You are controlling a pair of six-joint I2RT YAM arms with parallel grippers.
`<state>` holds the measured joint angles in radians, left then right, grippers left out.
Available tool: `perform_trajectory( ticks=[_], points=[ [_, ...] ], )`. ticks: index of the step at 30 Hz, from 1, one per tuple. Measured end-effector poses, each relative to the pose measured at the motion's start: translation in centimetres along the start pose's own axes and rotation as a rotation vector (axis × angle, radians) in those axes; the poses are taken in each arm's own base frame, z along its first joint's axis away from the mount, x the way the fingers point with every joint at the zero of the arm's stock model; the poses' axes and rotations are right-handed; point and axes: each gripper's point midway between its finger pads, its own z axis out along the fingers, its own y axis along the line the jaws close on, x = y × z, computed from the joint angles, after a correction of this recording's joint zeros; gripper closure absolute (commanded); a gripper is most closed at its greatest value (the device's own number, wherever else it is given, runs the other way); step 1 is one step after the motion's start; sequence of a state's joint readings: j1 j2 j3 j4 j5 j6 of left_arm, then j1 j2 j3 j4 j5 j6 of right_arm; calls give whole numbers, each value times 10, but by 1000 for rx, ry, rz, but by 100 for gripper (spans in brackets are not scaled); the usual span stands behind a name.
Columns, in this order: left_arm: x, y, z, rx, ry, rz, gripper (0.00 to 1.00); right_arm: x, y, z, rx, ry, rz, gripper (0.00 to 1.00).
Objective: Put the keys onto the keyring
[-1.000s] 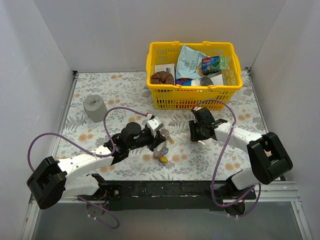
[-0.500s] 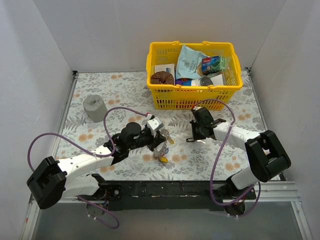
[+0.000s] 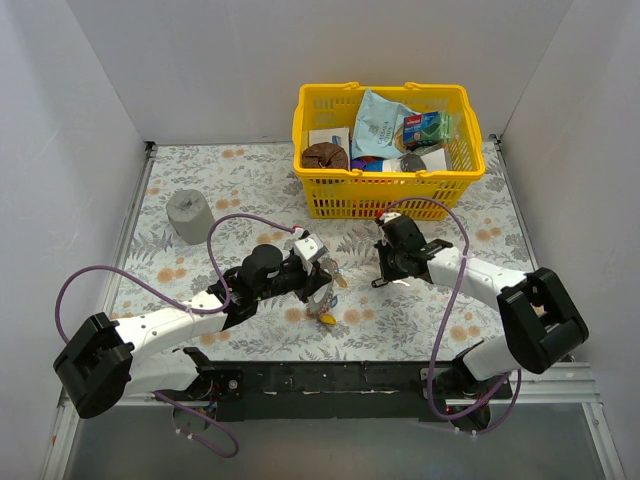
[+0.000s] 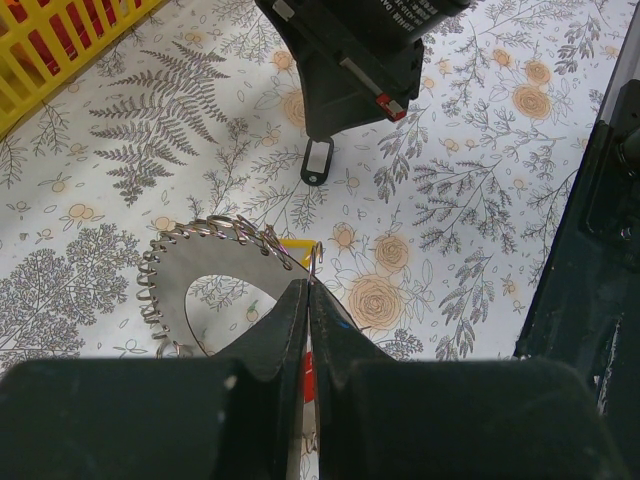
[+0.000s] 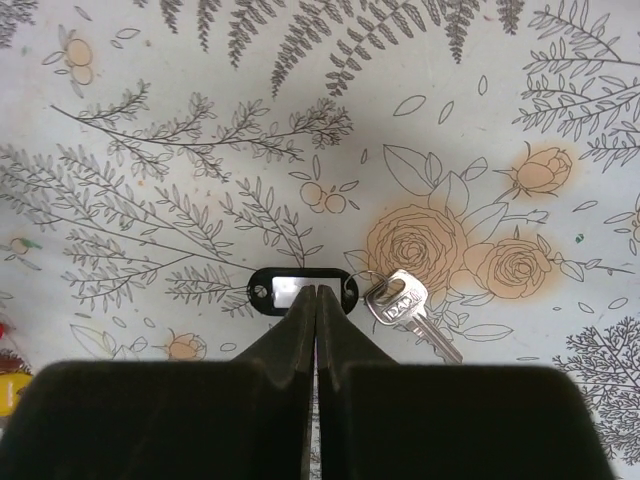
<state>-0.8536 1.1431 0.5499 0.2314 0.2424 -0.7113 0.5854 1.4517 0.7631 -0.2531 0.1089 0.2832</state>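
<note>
Close in, the left gripper [image 4: 306,300] has its fingers pressed together on the rim of the keyring [image 4: 170,280], pinching it at the tips. The keyring spreads out ahead and to the left of those tips, with wire loops coiled along its outer edge. Just past the fingertips a yellow tag [image 4: 297,246] shows behind the rim. The right gripper [image 5: 317,300] is also pressed shut, and its tips sit at the near edge of a black tag [image 5: 280,291] lying flat on the flowered table [image 5: 150,120]; whether it grips the tag cannot be told. Touching the tag's right end, a silver key [image 5: 403,304] lies just right of the fingers. Farther beyond both grippers stands a yellow basket [image 3: 385,195].
</note>
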Motion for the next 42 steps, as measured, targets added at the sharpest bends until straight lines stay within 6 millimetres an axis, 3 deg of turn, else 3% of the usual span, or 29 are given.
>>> perform_trajectory(
  ticks=[5, 6, 9, 12, 15, 23, 26, 30, 34, 42],
  points=[
    [0, 0, 0, -1, 0, 0, 100, -10, 9, -12, -40, -47, -34, 99],
    [0, 0, 0, -2, 0, 0, 100, -12, 10, -13, -41, -56, -36, 85],
    [0, 0, 0, -2, 0, 0, 100, -13, 8, -15, -27, -63, -34, 58],
    [0, 0, 0, -3, 0, -2, 100, -12, 3, -14, 5, -59, -29, 46],
    [0, 0, 0, -3, 0, -3, 100, -9, -3, -12, 35, -48, -30, 45],
    [0, 1, 0, -3, 0, -3, 100, 7, -10, 6, 85, 36, -19, 52],
    [0, 0, 0, -3, -1, -3, 100, 5, -11, 11, 91, 33, -18, 60],
    [-1, 1, -1, -8, -4, -2, 100, -1, -9, 14, 88, 14, -17, 82],
    [-2, 2, -2, -14, -7, -2, 100, -3, -3, 16, 54, 9, -14, 94],
    [-1, 2, -2, -17, -4, -3, 100, -7, 15, 14, -45, -3, -72, 99]
  ],
)
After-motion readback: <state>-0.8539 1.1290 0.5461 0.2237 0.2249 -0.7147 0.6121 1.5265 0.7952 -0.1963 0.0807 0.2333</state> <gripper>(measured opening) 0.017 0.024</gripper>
